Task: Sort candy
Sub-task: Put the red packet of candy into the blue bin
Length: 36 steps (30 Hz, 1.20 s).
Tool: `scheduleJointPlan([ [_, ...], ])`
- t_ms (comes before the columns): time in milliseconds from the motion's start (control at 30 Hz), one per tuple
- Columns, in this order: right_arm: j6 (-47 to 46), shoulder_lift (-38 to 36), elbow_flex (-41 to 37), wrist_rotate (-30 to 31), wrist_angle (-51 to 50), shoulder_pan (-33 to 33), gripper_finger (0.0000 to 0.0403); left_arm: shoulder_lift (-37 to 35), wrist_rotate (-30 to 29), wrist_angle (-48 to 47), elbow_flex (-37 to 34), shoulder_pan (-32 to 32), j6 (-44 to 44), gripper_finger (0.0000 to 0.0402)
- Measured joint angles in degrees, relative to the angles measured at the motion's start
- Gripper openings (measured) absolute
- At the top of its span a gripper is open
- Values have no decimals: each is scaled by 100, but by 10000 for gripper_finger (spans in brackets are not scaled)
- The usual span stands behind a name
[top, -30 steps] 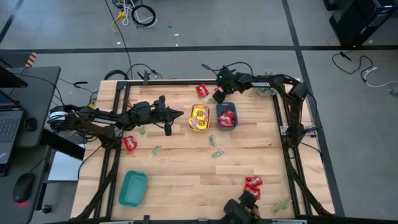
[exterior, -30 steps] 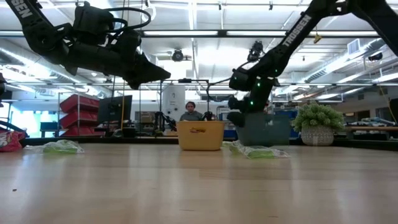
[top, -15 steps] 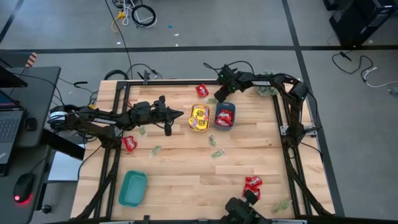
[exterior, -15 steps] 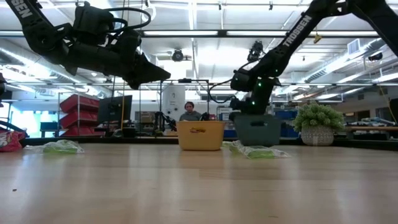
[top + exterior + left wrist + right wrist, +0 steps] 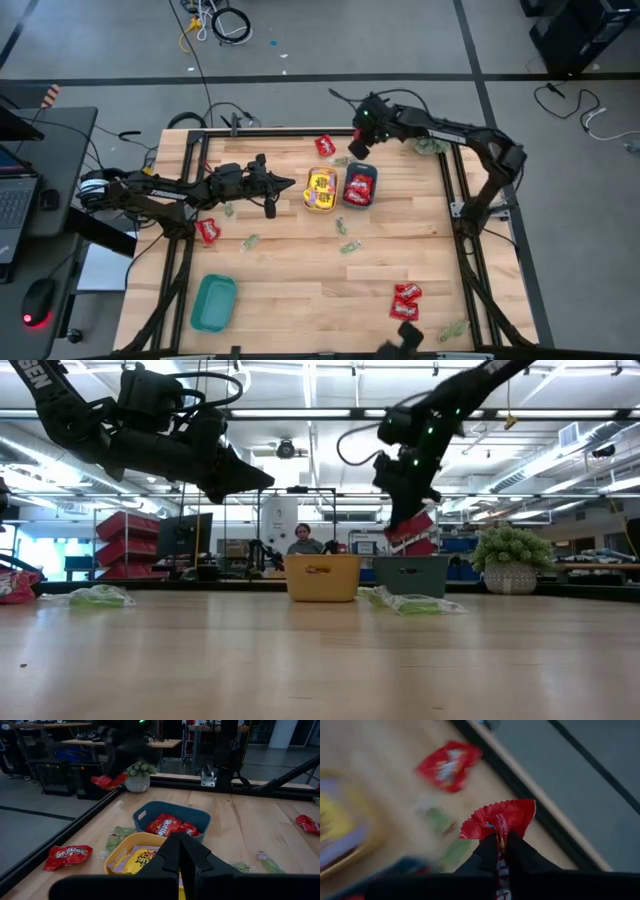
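My right gripper (image 5: 358, 146) hangs above the table's far side, just beyond the blue tray (image 5: 361, 199), shut on a shiny red candy packet (image 5: 497, 817). The low view shows this packet (image 5: 410, 532) above the tray's rim. The blue tray holds red packets (image 5: 167, 824). The yellow tray (image 5: 308, 191) beside it holds yellow packets. Another red packet (image 5: 325, 145) lies flat on the table near the far edge. My left gripper (image 5: 290, 183) is shut on nothing and hovers left of the yellow tray. My right gripper pinches the red packet between its two fingers (image 5: 487, 851). The packet's crumpled end (image 5: 512, 812) fans out past the fingertips. The fingers slant down from the table's far right. The packet is lifted clear of the table and the trays.
A teal tray (image 5: 213, 302) stands near the left front. More red packets lie at the left (image 5: 208, 231) and the right front (image 5: 405, 300). Pale green pieces (image 5: 345, 236) lie mid-table. A fuzzy green plant (image 5: 511, 555) stands at the far right by the frame rail.
My right gripper has shut on the red packet beside the blue tray's far end. It has then risen quickly, drawing a little toward the far edge. The packet is now lifted clear.
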<state>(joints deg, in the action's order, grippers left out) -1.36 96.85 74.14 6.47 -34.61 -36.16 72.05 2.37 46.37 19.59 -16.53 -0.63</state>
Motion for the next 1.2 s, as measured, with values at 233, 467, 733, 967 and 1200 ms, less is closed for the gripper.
scheduleJointPlan([
  [233, -221, -647, -886, -226, -85, 819, 8, 0, 0, -2, 0, 0, -2, 3],
  [467, -596, -727, -1803, -224, 880, 1459, 6, 0, 12, -6, 0, 0, -19, 3],
  [733, -785, -614, -2093, -176, 1182, 1671, 32, 0, 30, -303, 66, -1, -258, 3],
  [967, -754, -639, -2076, -155, 1197, 1823, 101, -2, 52, -476, 131, -30, -168, 3],
  [1200, -570, -799, -2069, -61, 1178, 1981, 189, -1, 74, -543, 131, -35, -155, 3],
])
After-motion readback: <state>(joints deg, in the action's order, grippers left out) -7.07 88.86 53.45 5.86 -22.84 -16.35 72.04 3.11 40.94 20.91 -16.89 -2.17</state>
